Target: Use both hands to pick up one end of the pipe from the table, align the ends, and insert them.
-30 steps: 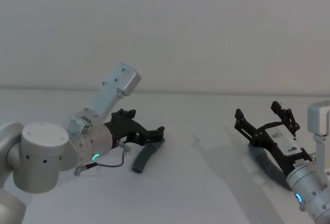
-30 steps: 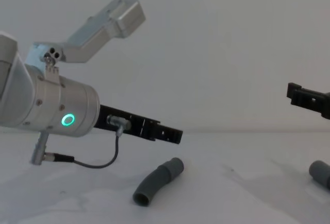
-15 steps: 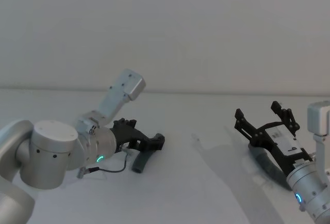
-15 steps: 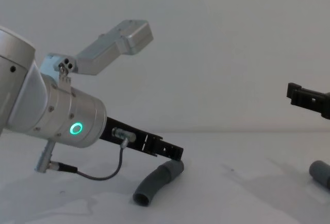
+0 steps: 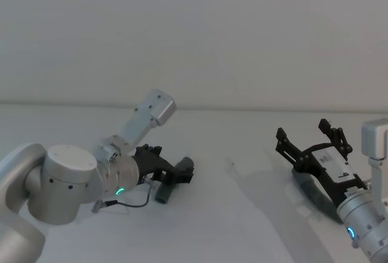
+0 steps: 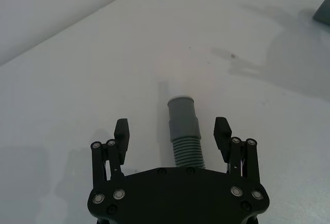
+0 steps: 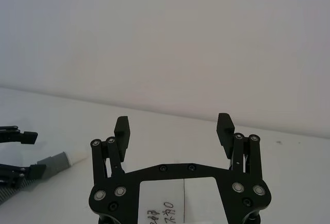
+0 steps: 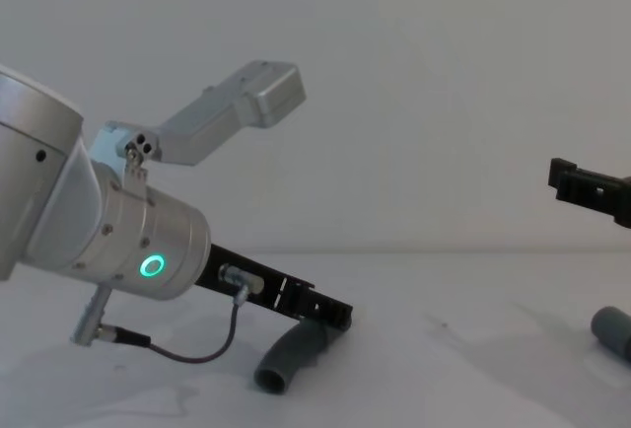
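left gripper point(image 6: 172, 129), jaws spread, straddles the bent pipe point(image 8: 286, 359) lying on the table point(image 5: 242, 214) at 7 o'clock; right gripper point(image 7: 173, 125) hangs spread at 4 o'clock. likely light, stiff, slick plastic: pinch the collar point(image 6: 183, 131).

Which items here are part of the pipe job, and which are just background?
Job: left pincer, open astride the bent pipe piece; right pincer, open above the second pipe piece; table.
Background: wall; silver housing on left arm.
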